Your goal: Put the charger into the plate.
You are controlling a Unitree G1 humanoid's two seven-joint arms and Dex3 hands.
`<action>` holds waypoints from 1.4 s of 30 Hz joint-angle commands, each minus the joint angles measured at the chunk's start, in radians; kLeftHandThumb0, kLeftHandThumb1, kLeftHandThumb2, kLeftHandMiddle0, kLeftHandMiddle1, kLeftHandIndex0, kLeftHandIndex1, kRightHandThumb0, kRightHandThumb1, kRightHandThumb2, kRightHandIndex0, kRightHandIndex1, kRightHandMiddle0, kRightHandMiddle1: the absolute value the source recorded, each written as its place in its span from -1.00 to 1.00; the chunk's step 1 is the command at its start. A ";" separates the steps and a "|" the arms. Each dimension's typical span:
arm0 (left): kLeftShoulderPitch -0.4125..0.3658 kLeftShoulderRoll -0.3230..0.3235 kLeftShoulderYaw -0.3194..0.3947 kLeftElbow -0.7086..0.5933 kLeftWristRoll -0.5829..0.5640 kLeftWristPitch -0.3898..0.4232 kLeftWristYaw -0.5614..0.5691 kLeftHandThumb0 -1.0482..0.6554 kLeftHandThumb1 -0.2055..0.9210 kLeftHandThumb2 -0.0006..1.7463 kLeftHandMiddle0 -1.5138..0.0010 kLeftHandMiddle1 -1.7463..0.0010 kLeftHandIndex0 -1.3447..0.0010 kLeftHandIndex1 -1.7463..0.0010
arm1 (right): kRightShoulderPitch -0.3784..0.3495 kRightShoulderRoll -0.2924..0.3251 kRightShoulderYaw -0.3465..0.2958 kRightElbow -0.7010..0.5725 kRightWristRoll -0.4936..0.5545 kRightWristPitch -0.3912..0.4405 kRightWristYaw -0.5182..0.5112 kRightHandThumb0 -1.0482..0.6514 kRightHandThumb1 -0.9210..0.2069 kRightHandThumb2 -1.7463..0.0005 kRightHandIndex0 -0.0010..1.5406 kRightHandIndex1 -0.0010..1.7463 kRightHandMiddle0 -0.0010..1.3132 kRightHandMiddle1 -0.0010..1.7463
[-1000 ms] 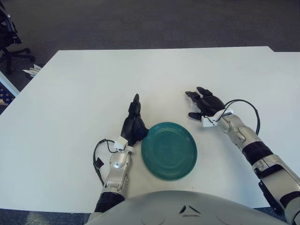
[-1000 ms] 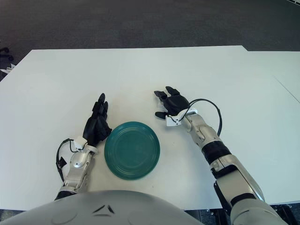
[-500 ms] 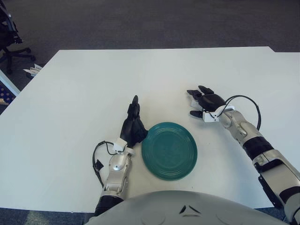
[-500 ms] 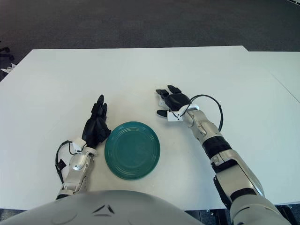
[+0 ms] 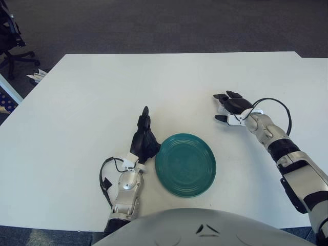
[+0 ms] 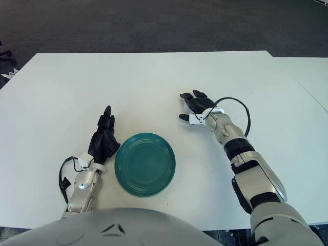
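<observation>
A round teal plate lies on the white table near its front edge, with nothing in it. My left hand shows right beside the plate's left rim, fingers straight and holding nothing. My right hand is up and to the right of the plate, palm down close over the table, well apart from the rim. No charger shows plainly in either view. Whatever may be under the right hand is hidden.
A black cable loops off my right wrist. An office chair and a blue-edged object stand on the floor beyond the table's left side. The far table edge runs across the top.
My right hand has moved right and farther away from the plate. My left hand has shifted slightly toward me beside the plate. The plate has stayed put.
</observation>
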 commanded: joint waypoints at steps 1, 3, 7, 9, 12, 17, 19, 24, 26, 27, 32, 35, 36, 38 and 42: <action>0.024 -0.005 -0.002 0.014 0.014 0.036 0.024 -1.00 1.00 0.30 1.00 1.00 0.91 0.91 | 0.056 -0.003 0.029 0.058 0.001 0.009 0.039 -0.99 -1.00 0.03 -0.84 -0.99 -1.00 -0.45; 0.028 -0.012 -0.007 -0.005 0.016 0.052 0.036 -1.00 1.00 0.30 1.00 1.00 0.92 0.91 | 0.058 -0.004 0.032 0.059 0.002 0.008 0.037 -0.99 -1.00 0.03 -0.84 -0.99 -1.00 -0.43; 0.031 -0.013 -0.010 -0.017 0.010 0.061 0.044 -1.00 1.00 0.30 1.00 1.00 0.94 0.92 | 0.065 -0.007 0.034 0.047 0.002 0.014 0.039 -1.00 -1.00 0.04 -0.82 -0.99 -1.00 -0.36; 0.031 -0.011 -0.013 -0.019 0.010 0.059 0.045 -1.00 1.00 0.30 1.00 1.00 0.94 0.91 | 0.070 -0.009 0.033 0.034 0.003 0.021 0.041 -1.00 -1.00 0.05 -0.81 -0.99 -1.00 -0.33; 0.031 -0.005 -0.014 -0.021 0.013 0.052 0.045 -1.00 1.00 0.30 1.00 1.00 0.93 0.91 | 0.076 -0.009 0.033 0.019 0.001 0.032 0.040 -0.99 -1.00 0.07 -0.79 -0.98 -1.00 -0.26; 0.029 0.005 -0.008 -0.009 0.022 0.025 0.049 -1.00 1.00 0.32 1.00 1.00 0.91 0.88 | 0.082 -0.008 0.033 0.008 0.001 0.047 0.034 -0.98 -1.00 0.10 -0.74 -0.98 -1.00 -0.17; 0.027 0.008 -0.005 0.000 0.022 0.010 0.048 -1.00 1.00 0.32 1.00 1.00 0.90 0.88 | 0.082 -0.006 0.034 0.010 -0.001 0.052 0.029 -0.98 -1.00 0.10 -0.73 -0.98 -1.00 -0.15; 0.026 0.011 -0.002 0.018 0.013 -0.022 0.038 -1.00 1.00 0.32 1.00 1.00 0.89 0.86 | 0.080 -0.003 0.035 0.018 -0.001 0.061 0.012 -0.96 -1.00 0.12 -0.69 -0.97 -1.00 -0.12; 0.024 0.013 0.002 0.029 0.012 -0.041 0.038 -1.00 1.00 0.32 1.00 1.00 0.89 0.86 | 0.080 -0.002 0.035 0.021 -0.002 0.062 -0.003 -0.94 -1.00 0.15 -0.67 -0.97 -0.99 -0.10; 0.021 0.013 0.006 0.037 0.012 -0.047 0.041 -1.00 1.00 0.32 1.00 1.00 0.89 0.86 | 0.080 0.000 0.036 0.024 -0.004 0.063 -0.017 -0.93 -1.00 0.16 -0.66 -0.96 -0.99 -0.10; -0.008 0.011 0.039 0.095 -0.005 -0.082 0.051 -1.00 1.00 0.32 1.00 1.00 0.92 0.85 | 0.069 0.007 0.039 0.074 -0.016 0.063 -0.116 -0.81 -1.00 0.29 -0.58 -0.68 -0.91 0.02; -0.013 -0.003 0.053 0.112 -0.020 -0.102 0.055 -1.00 1.00 0.32 1.00 1.00 0.93 0.84 | 0.064 0.013 0.039 0.115 -0.014 0.056 -0.180 -0.74 -1.00 0.38 -0.74 0.04 -0.81 0.20; -0.017 -0.011 0.062 0.122 -0.028 -0.112 0.061 -1.00 1.00 0.32 1.00 1.00 0.93 0.84 | 0.063 0.015 0.038 0.125 -0.014 0.056 -0.205 -0.71 -1.00 0.41 -0.81 0.33 -0.78 0.30; -0.023 -0.025 0.074 0.137 -0.039 -0.131 0.071 -1.00 1.00 0.32 1.00 1.00 0.95 0.84 | 0.060 0.019 0.040 0.147 -0.016 0.055 -0.246 -0.67 -1.00 0.46 -0.87 0.66 -0.75 0.45; -0.032 -0.041 0.090 0.163 -0.044 -0.167 0.091 -1.00 1.00 0.32 1.00 1.00 0.97 0.84 | 0.051 0.023 0.048 0.195 -0.021 0.055 -0.316 -0.41 -0.96 0.50 -0.85 0.93 -0.59 0.73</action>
